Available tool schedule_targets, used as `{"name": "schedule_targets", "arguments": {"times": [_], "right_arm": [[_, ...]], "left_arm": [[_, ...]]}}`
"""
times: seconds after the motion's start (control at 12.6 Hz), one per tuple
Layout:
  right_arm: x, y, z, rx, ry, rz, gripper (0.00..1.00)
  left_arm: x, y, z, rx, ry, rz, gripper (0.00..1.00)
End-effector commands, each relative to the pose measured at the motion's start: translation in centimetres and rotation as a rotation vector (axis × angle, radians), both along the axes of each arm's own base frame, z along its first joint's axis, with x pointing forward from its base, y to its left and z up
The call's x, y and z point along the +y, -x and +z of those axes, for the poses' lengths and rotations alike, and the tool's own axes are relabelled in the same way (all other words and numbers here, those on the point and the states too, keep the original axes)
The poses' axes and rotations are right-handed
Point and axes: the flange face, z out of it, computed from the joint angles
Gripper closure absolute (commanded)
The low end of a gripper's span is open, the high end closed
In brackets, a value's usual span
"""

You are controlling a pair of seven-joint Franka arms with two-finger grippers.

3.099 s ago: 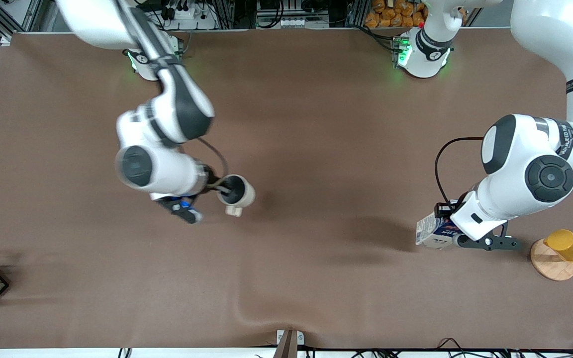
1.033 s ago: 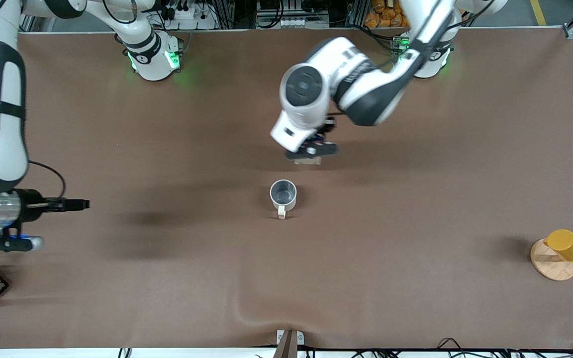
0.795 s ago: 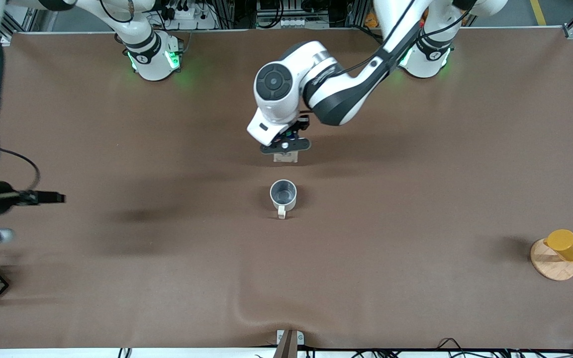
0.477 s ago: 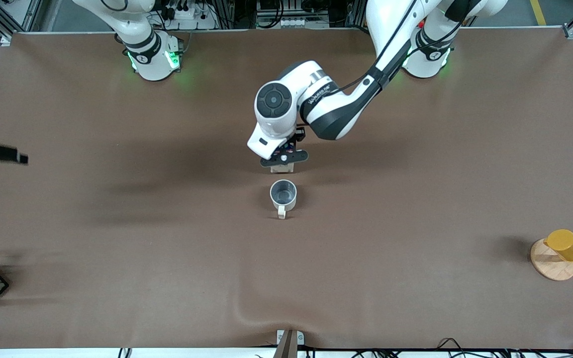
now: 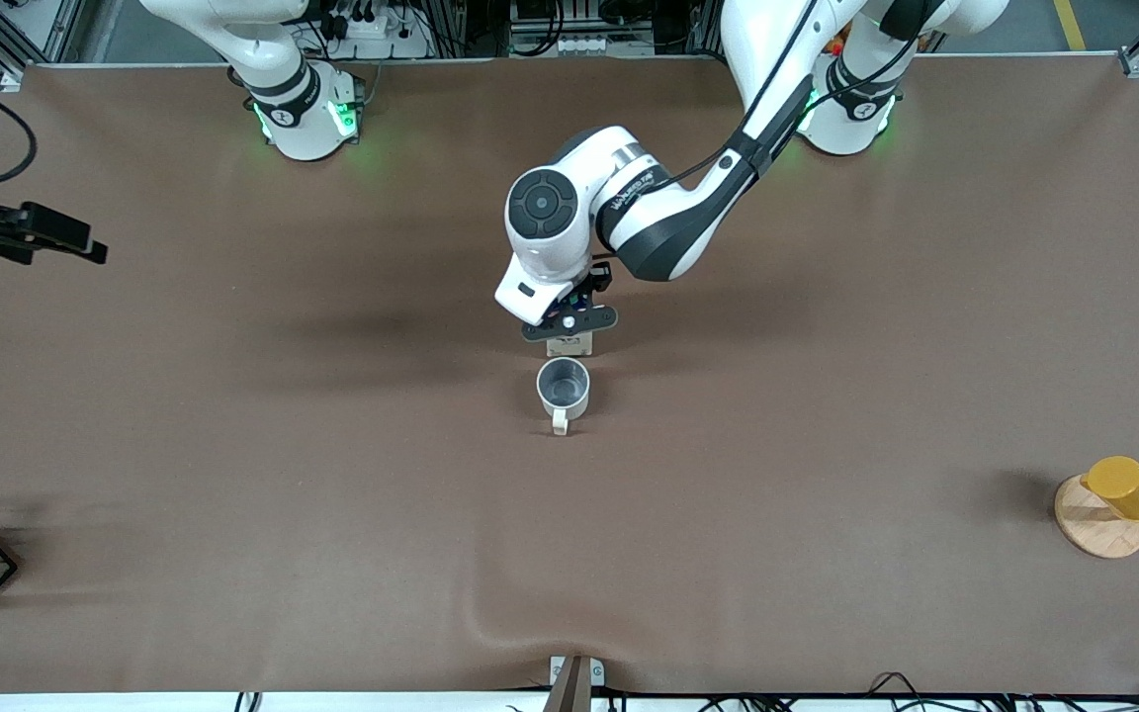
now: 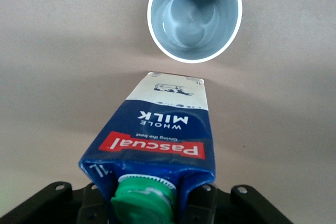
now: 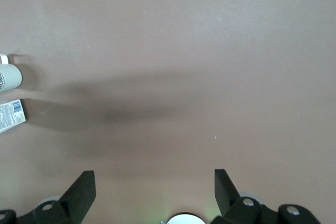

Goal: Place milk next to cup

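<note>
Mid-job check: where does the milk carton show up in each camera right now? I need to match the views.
Front view: the milk peeks out beneath the left gripper, which is shut on it, just farther from the camera than the cup.
Left wrist view: the carton fills the middle, green cap nearest the lens.
Right wrist view: only a corner shows at the picture's edge; the right gripper is open over bare table.
Shared landmark: the cup.
</note>
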Motion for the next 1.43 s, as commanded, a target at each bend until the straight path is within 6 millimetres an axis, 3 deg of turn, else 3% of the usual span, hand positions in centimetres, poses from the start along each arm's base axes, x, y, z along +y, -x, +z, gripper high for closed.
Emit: {"name": "schedule_targets", "arguments": {"times": [0.0, 0.32, 0.72, 0.79, 0.87, 1.03, 1.35], "right_arm": [[0.4, 1.2, 0.3, -0.022, 0.021, -0.008, 0.00], [-0.3, 0.3, 1.9, -0.089, 0.089, 0.007, 0.00], [-0.3, -0.2, 1.9, -0.101, 0.089, 0.007, 0.00], [-0.3, -0.2, 1.9, -0.103, 0.089, 0.009, 0.00], [-0.3, -0.2, 1.9, -0.103, 0.090, 0.009, 0.00], [-0.3, -0.3, 2.0, -0.106, 0.098, 0.011, 0.00], [-0.7, -0.6, 2.2, -0.122, 0.120, 0.008, 0.00]], "left_arm": [[-0.5, -0.4, -0.7, -0.007, 0.013, -0.023, 1.00], [-0.1, -1.3, -1.8, -0.022, 0.017, -0.025, 1.00], [-0.1, -1.6, -1.8, -0.032, 0.028, -0.033, 1.00], [-0.2, -1.7, -1.7, -0.036, 0.035, -0.022, 0.65], [-0.2, -1.6, -1.9, -0.045, 0.030, -0.044, 0.01], [-0.6, -1.1, -0.8, -0.095, 0.003, -0.073, 0.00], [0.3, -1.1, 5.0, -0.130, 0.026, -0.072, 0.00]]}}
